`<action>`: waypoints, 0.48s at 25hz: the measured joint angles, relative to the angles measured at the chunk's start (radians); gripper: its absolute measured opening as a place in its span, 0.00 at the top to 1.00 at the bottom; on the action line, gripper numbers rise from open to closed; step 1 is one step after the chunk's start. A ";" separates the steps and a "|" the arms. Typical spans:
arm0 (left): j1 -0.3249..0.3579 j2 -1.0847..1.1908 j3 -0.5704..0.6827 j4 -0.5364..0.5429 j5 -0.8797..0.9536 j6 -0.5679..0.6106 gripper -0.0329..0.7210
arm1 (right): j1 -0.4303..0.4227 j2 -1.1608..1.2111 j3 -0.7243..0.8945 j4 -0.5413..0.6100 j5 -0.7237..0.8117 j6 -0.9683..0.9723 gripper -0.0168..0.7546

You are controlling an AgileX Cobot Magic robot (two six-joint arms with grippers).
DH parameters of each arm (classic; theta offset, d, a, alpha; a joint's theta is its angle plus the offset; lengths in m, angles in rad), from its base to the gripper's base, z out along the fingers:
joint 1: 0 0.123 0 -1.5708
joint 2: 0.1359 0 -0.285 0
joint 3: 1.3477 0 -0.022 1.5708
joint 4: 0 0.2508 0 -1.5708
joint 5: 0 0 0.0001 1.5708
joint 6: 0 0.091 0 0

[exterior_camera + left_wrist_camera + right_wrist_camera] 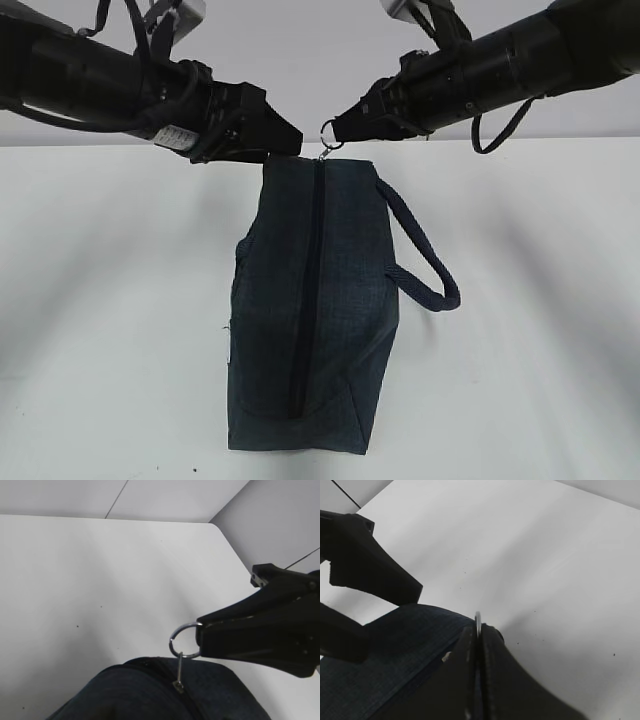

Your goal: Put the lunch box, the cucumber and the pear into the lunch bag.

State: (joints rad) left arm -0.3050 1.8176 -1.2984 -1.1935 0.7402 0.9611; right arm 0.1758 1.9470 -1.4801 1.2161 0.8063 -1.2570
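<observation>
The navy lunch bag (340,300) hangs from my right gripper above the white table with its zipper (308,300) closed along the top. My right gripper (340,128) is shut on the metal ring pull (331,132) at the bag's far end. The left wrist view shows this ring (184,640), and the right wrist view shows it pinched edge-on (478,620). My left gripper (285,145) is at the bag's far left corner. Its fingers (375,570) are still apart and closing toward the fabric (385,655). The lunch box, cucumber and pear are out of view.
The bag's padded loop handle (425,260) hangs out to the right. The white table (110,300) is below the bag. Its far right corner shows in the left wrist view (215,527).
</observation>
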 joint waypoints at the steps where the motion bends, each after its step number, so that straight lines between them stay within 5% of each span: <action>1: 0.000 0.000 0.000 0.013 0.000 -0.005 0.47 | 0.000 0.000 0.000 0.000 0.000 0.000 0.97; 12: -0.003 0.000 -0.004 0.098 0.036 -0.079 0.67 | 0.000 0.000 0.000 0.000 0.008 0.000 0.97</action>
State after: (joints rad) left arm -0.3081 1.8176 -1.3026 -1.0953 0.7758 0.8826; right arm 0.1759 1.9470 -1.4801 1.2161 0.8139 -1.2570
